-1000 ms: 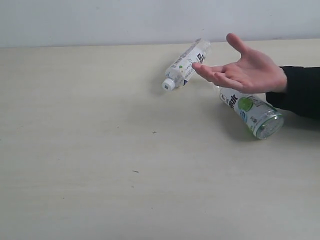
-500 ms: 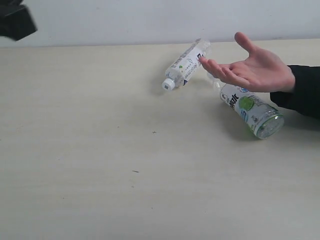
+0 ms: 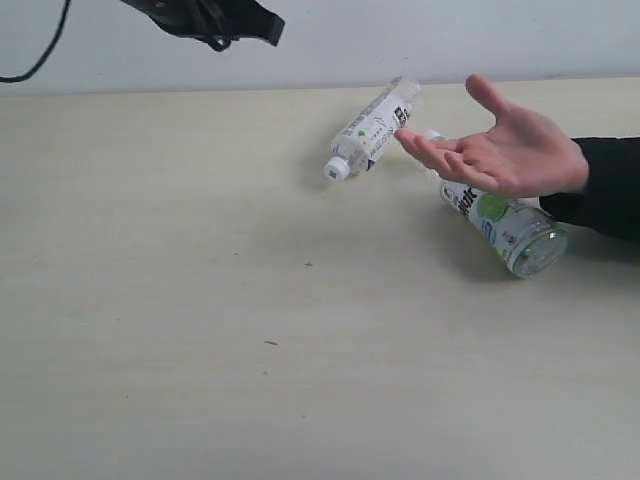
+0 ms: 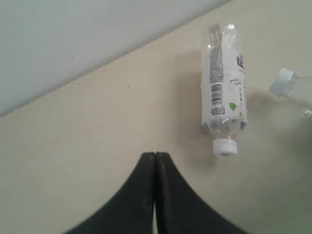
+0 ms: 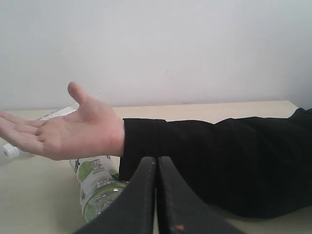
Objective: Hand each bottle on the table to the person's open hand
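Two bottles lie on their sides on the pale table. The white-black label bottle points its white cap toward the camera in the exterior view. The white-blue bottle with green fruit lies under the person's open hand, palm up and empty. My left gripper is shut and empty, hovering short of the white-black bottle's cap. My right gripper is shut and empty, low in front of the person's black sleeve.
The left arm hangs dark at the top left of the exterior view, a cable trailing off it. A pale wall backs the table. The second bottle's cap shows at the edge of the left wrist view.
The left arm has swung into the exterior view from the top left and moved right. The person's hand has drifted slightly right and lower. The bottles have not moved.
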Available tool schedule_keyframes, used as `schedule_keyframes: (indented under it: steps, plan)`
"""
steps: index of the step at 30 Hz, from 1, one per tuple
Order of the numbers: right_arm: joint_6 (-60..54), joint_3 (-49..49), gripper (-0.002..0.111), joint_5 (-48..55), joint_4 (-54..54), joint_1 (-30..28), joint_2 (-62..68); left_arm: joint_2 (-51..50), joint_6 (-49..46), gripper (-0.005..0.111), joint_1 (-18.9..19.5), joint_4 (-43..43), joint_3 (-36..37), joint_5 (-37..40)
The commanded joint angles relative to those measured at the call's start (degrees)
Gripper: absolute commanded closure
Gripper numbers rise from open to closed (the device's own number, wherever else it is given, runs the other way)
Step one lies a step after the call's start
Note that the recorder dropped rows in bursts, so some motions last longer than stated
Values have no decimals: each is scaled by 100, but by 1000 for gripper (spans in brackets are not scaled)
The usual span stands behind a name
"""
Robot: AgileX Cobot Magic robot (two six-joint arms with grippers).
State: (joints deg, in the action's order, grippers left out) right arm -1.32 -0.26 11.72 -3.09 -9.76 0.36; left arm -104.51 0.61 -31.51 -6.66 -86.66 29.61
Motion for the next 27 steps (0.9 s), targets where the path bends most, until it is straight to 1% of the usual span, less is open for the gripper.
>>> schedule_keyframes:
  steps: [1,3,6,8,12,13,14,15,17,19,20,21,22,27]
  plan:
    - [2,26,107,-22,23,-27,-36,-997,-61,107,17,129,-1051,822]
    - [2,26,107,-22,23,-27,-36,-1453,-61,107,17,235,-1521,1164]
    - [2,26,107,-22,23,-27,-36,-1954,-136,107,17,341,-2104,1432]
    - [2,26,107,-22,23,-27,-36,-2256,-219,107,17,518,-2453,1476]
    - [2,26,107,-22,23,-27,-36,-2636,-659,106,17,1133,-2992,1476]
    - [2,26,107,-22,23,-27,-36,-2702,-659,104,17,1172,-3089,1476]
    - [2,26,107,-22,23,-27,-36,-2766,-659,100,17,1213,-3161,1476]
    - [2,26,107,-22,23,-27,-36,-2831,-659,94,17,1238,-3251,1476]
    - [2,26,107,-22,23,-27,-36,-2960,-659,74,17,1393,-3385,1466]
    - [2,26,107,-22,23,-27,-36,-3099,-739,46,17,1604,-3497,1452]
    - [2,26,107,-22,23,-27,-36,-3145,-869,34,17,1717,-3534,1451]
    - [2,26,107,-22,23,-27,-36,-3197,-993,27,17,1865,-3566,1451]
    - [2,26,107,-22,23,-27,-36,-3256,-1149,24,17,2021,-3594,1451]
    - [2,26,107,-22,23,-27,-36,-3381,-1785,25,-39,2604,-3594,1394]
